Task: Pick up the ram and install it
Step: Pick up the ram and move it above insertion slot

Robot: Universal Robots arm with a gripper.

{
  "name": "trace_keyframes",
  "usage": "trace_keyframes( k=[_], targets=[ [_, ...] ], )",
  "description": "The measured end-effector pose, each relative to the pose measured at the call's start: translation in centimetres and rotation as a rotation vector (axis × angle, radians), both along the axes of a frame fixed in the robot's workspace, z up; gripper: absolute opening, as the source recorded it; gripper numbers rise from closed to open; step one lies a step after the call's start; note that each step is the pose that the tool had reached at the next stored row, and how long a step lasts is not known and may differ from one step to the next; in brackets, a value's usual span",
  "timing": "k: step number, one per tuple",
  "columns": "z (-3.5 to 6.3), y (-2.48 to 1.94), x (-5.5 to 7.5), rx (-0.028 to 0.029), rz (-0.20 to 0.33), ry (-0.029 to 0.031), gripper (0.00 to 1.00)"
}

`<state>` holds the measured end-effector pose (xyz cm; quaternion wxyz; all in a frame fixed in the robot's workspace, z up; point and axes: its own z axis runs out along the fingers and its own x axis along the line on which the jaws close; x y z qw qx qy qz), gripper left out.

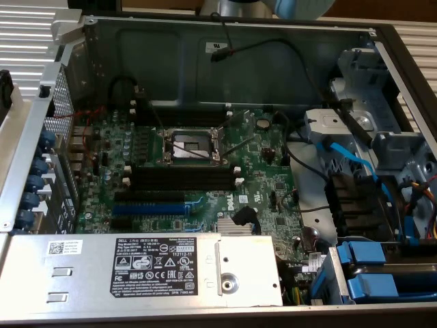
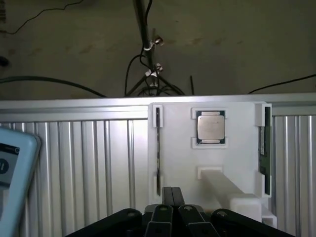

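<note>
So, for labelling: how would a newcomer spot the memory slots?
In the open grey metal computer case, find the green motherboard. Between its square silver processor socket and the blue expansion slot lie the long black slots; white end clips set them apart.

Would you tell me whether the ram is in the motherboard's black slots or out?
Out. The black slots look empty; the ram stands on edge in a white holder.

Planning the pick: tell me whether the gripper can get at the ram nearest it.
Probably yes: the ram stands on edge in the white holder, uncovered, just ahead of the gripper, whose shut jaws must open first.
</note>
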<state>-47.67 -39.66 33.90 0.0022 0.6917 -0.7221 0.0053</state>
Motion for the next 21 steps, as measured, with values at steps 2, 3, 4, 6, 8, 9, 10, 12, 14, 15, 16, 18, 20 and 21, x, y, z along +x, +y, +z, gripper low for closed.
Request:
trace_keyframes(
  k=[2,3,4,6,8,9,10,12,14,15,16,18,20,21],
  targets=[
    [-0.36,0.00,0.0,0.0030,0.001,0.0003,0.10],
    [-0.54,0.00,-0.1,0.0041,0.002,0.0003,0.10],
    [-0.72,0.00,-0.1,0.0046,0.002,0.0002,0.10],
    [-1.08,0.00,-0.3,0.0056,0.003,0.0004,0.10],
    [-1.44,0.00,-0.4,0.0081,0.004,0.0003,0.10],
    [-1.63,0.00,-0.5,0.0088,0.005,0.0002,0.10],
    [-1.79,0.00,-0.5,0.0097,0.005,0.0004,0.10],
    [-2.10,0.01,-0.5,0.0112,0.006,0.0017,0.10],
    [-2.47,0.00,-0.6,0.0125,0.008,0.0019,0.10],
    [-2.64,0.00,-0.7,0.0133,0.009,0.0021,0.10],
    [-2.80,0.00,-0.8,0.0142,0.009,0.0023,0.10],
    [-3.17,0.00,-1.1,0.0159,0.011,0.0022,0.10],
    [-3.52,-0.02,-1.3,0.0181,0.013,0.0022,0.10],
    [-3.66,-0.12,-1.3,0.0192,0.014,0.0031,0.10]
  ],
)
